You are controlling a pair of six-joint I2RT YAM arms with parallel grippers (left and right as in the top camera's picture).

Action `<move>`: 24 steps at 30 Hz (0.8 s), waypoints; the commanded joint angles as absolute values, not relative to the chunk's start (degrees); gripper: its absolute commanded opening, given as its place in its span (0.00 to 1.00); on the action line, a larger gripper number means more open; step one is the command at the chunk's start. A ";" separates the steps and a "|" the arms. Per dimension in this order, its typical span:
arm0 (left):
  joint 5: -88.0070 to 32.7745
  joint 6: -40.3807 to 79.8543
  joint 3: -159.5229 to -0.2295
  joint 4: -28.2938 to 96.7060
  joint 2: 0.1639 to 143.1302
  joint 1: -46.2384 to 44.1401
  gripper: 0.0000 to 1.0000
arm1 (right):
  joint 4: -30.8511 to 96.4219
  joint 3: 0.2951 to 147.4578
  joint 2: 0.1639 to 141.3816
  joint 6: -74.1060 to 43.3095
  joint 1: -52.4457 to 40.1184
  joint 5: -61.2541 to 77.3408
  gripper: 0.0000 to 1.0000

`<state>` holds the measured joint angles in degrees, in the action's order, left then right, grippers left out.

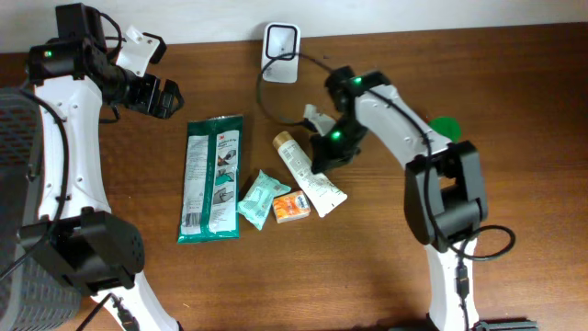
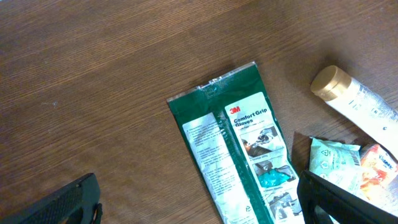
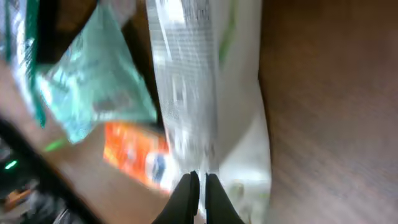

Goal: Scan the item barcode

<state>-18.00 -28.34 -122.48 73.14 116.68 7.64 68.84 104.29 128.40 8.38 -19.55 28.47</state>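
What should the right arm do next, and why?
Probably open the right claw. Its jaws are shut with nothing between them, poised over the tube. It must open before it can grip the tube and carry it to the scanner.

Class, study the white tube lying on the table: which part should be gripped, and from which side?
Grip the tube across its round body just below the gold cap, coming from above. It lies flat, and the orange box lies close beside its crimped end.
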 commanded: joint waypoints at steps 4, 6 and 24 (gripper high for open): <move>-18.22 -29.23 -122.89 73.17 116.14 7.84 0.99 | 62.63 105.23 127.66 -5.50 -27.90 7.88 0.04; -18.22 -29.23 -122.89 73.17 116.14 7.84 0.99 | 62.35 105.73 127.63 -6.52 -27.83 8.38 0.04; -18.22 -29.23 -122.89 73.17 116.14 7.84 0.99 | 52.71 99.50 127.85 -18.98 -23.05 9.85 0.04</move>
<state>-18.00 -28.34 -122.48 73.12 116.68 7.64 52.21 98.02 126.37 -13.82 -27.11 13.82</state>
